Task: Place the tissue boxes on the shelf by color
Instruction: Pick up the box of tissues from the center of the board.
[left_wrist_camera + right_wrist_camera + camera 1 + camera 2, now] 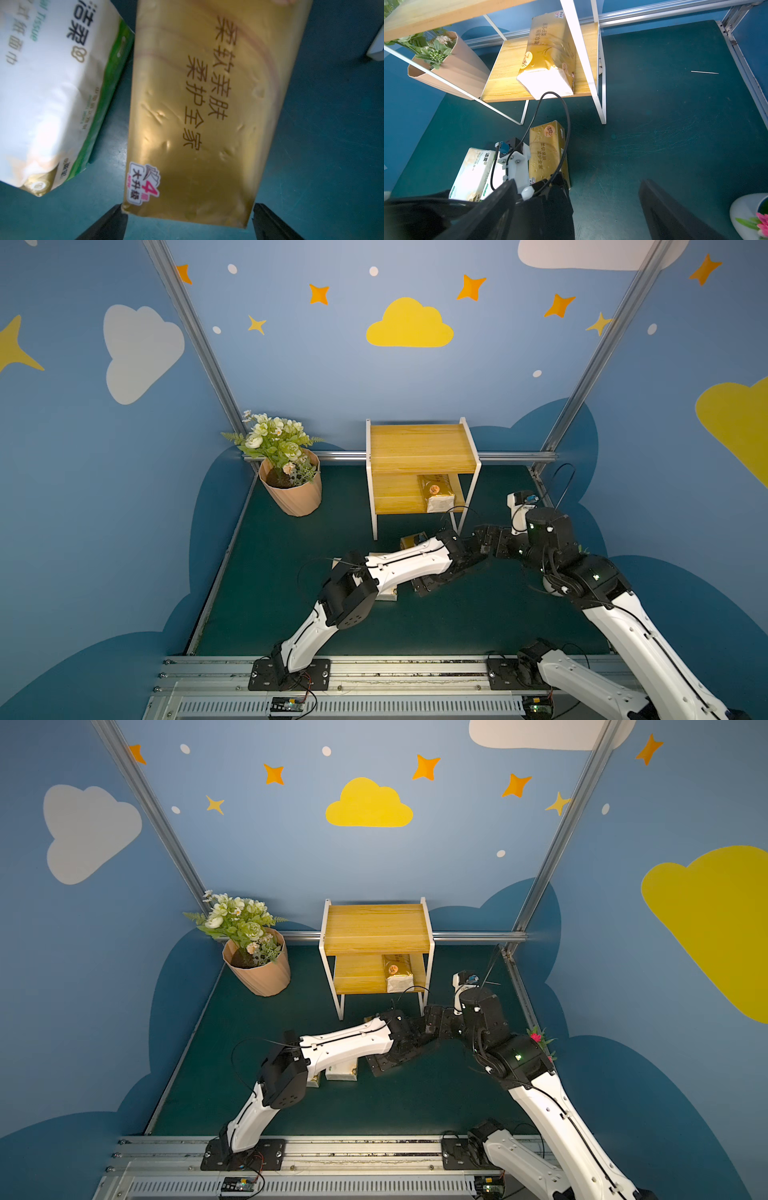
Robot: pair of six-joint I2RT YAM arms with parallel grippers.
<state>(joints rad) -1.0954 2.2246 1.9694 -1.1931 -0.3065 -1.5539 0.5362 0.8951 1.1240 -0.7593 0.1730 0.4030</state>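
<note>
On the shelf (419, 443) lay one gold pack (436, 491); second gold pack (197, 114) and cream-white packs (41, 93) lay unshelved; left gripper (187, 207), right gripper (578, 182) both spread wide, empty

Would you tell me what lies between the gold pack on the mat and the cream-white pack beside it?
Only bare green mat, seen in the left wrist view.

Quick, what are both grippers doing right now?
Left gripper: open, straddling the end of a gold tissue pack, not clamped.
Right gripper: open, holding nothing.
</note>
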